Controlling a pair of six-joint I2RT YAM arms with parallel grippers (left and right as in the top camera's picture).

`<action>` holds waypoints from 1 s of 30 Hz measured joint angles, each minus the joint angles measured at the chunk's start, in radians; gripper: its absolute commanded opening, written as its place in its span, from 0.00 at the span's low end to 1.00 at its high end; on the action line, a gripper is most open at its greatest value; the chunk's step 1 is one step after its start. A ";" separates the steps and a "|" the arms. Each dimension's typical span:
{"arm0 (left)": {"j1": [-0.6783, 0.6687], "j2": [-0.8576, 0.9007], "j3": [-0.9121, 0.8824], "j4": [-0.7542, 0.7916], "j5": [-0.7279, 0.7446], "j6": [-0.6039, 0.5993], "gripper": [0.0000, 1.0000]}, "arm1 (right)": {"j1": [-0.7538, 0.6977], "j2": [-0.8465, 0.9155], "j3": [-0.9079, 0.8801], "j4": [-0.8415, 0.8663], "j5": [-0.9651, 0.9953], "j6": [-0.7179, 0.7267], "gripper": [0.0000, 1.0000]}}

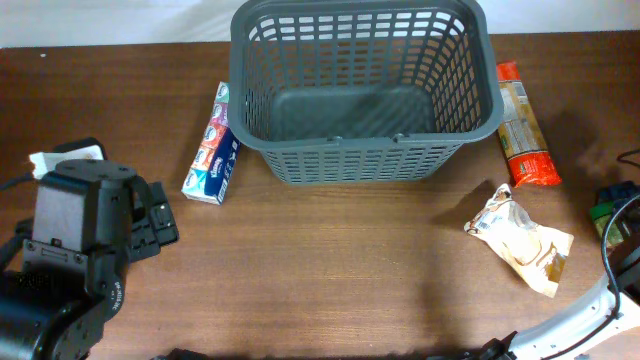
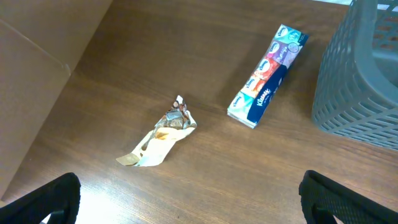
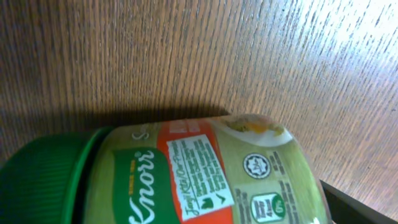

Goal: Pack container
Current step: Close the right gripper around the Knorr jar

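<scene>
The container, a large dark grey slotted basket [image 1: 360, 85], stands empty at the table's far middle; its corner shows in the left wrist view [image 2: 360, 81]. A Kleenex tissue pack [image 1: 212, 145] [image 2: 267, 74] lies just left of it. My left gripper [image 2: 186, 205] [image 1: 150, 225] is open and empty, high over the table, short of a crumpled beige wrapper [image 2: 163, 134]. A green-lidded Knorr jar [image 3: 199, 174] [image 1: 603, 212] lies on its side and fills the right wrist view. My right gripper [image 1: 618, 200] is at the jar; its jaws are hidden.
A red-orange packet [image 1: 525, 125] lies right of the basket. A beige and white snack bag [image 1: 520, 240] lies at the front right. A small white object [image 1: 45, 160] sits at the left edge beside the left arm. A black cable [image 1: 630, 158] runs at the far right.
</scene>
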 measured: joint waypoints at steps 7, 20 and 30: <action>0.000 0.000 0.000 0.000 0.000 0.000 1.00 | 0.000 0.000 -0.003 0.021 0.000 -0.014 0.99; 0.000 0.000 0.000 0.000 0.000 0.000 1.00 | 0.000 0.000 -0.003 0.054 0.000 -0.071 0.99; 0.000 0.000 0.000 0.000 0.000 0.000 1.00 | 0.000 0.000 -0.003 0.056 0.000 -0.088 0.99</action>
